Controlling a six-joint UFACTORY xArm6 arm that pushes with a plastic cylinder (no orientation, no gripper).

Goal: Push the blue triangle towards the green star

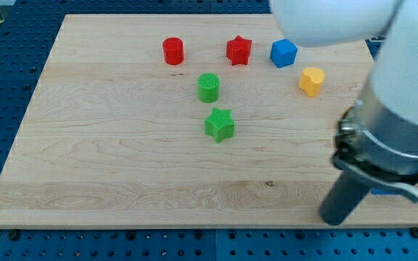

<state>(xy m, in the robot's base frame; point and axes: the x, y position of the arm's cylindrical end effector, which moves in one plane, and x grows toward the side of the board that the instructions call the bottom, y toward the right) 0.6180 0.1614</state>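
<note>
My tip is set on the counter at the view's bottom right, well apart from the green star. No apart or together state can be told for the rod. A blue block, shape unclear, lies near the view's top, beside the red star.

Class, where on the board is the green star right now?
The green star lies near the middle of the wooden board, just below the green cylinder and far to the view's left of my tip.
</note>
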